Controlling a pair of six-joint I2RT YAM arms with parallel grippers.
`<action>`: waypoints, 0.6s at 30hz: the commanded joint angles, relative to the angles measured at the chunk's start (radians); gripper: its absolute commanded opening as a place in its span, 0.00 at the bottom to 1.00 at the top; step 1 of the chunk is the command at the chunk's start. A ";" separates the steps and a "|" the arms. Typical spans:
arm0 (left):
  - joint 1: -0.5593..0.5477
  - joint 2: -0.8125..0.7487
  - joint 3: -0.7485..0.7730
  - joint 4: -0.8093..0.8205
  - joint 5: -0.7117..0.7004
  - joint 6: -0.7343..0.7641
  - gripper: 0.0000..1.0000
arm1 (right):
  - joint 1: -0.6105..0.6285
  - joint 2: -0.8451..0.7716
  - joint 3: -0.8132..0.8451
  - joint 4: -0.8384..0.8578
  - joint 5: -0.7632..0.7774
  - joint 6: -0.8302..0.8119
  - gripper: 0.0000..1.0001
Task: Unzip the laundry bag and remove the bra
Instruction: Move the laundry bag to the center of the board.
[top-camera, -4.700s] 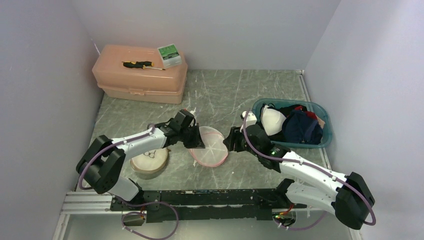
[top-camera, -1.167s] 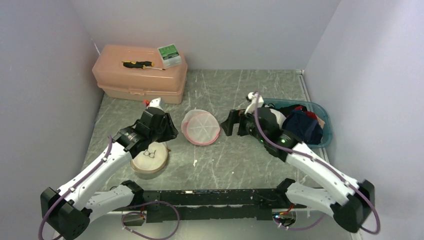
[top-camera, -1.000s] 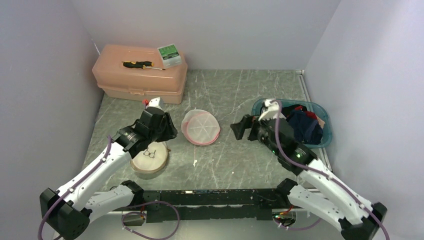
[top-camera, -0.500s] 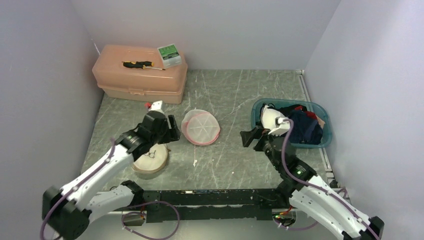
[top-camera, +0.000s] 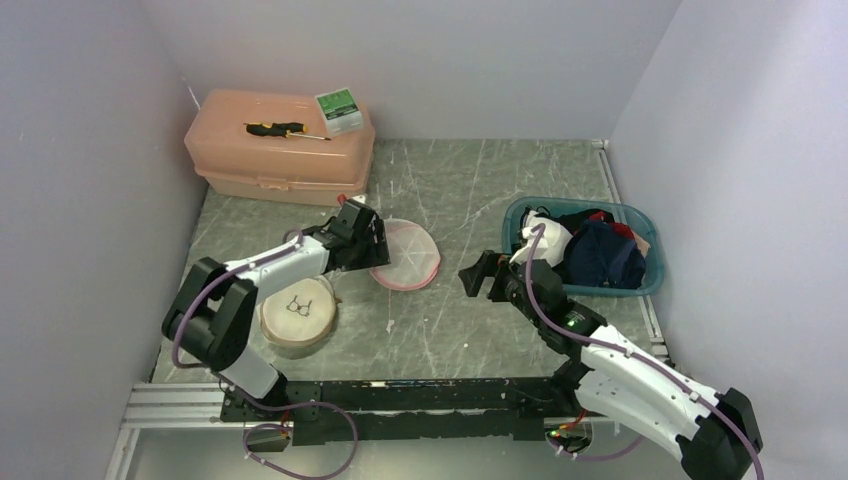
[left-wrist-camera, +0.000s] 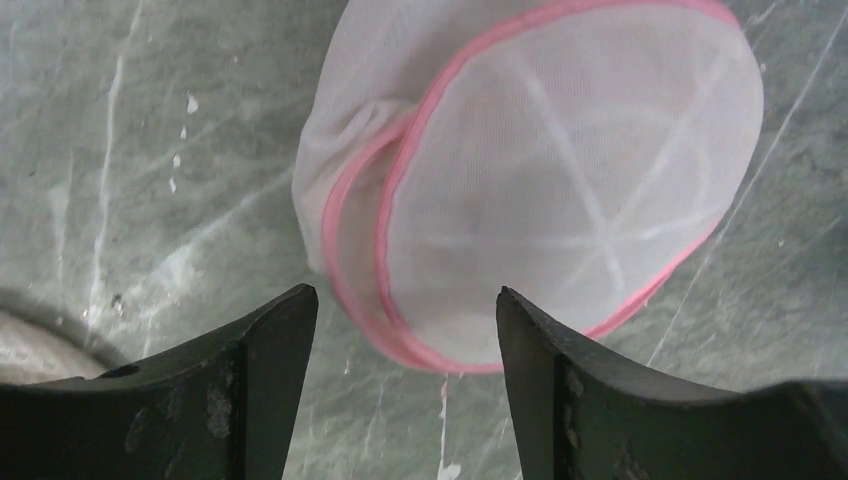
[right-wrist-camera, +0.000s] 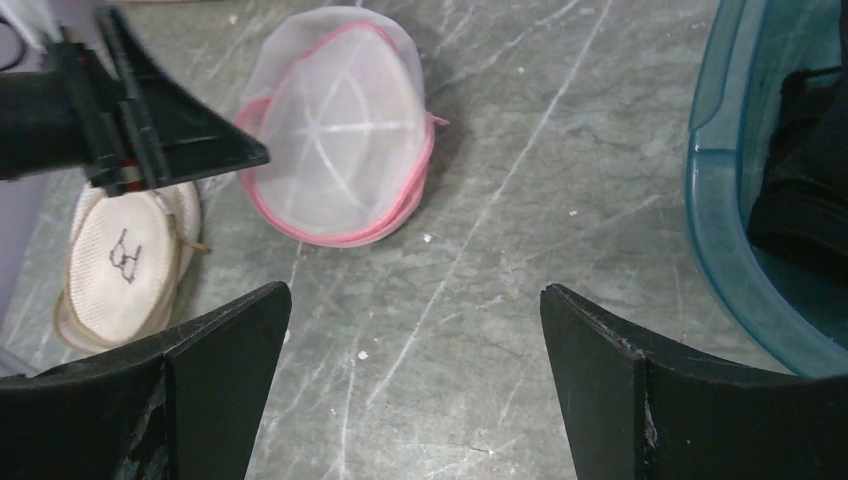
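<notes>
The laundry bag is a round white mesh pouch with pink trim, lying flat mid-table. It also shows in the left wrist view and the right wrist view. Its left side gapes between two pink rims, with loose mesh bulging out. The bra is in the teal basin; nothing shows through the mesh. My left gripper is open, low at the bag's left edge, with the pink rim just ahead of its fingers. My right gripper is wide open over bare table, right of the bag and apart from it.
A beige round pad with a small drawing lies under the left arm. A teal basin at the right holds dark clothes and a white cup-shaped garment. A peach toolbox at the back left carries a screwdriver and a green box.
The left gripper has swung right from above the beige pad to the bag's left edge, and its jaws have widened. The right gripper has drawn back from the bag toward the near side.
</notes>
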 joint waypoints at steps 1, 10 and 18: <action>0.016 0.063 0.038 0.080 0.016 0.015 0.69 | 0.003 -0.034 0.010 0.056 -0.024 -0.020 1.00; 0.065 0.137 0.043 0.080 -0.021 -0.022 0.46 | 0.004 -0.065 0.021 0.037 -0.027 -0.041 1.00; 0.099 0.139 0.041 0.081 -0.038 -0.048 0.31 | 0.003 -0.113 0.014 0.015 0.014 -0.056 1.00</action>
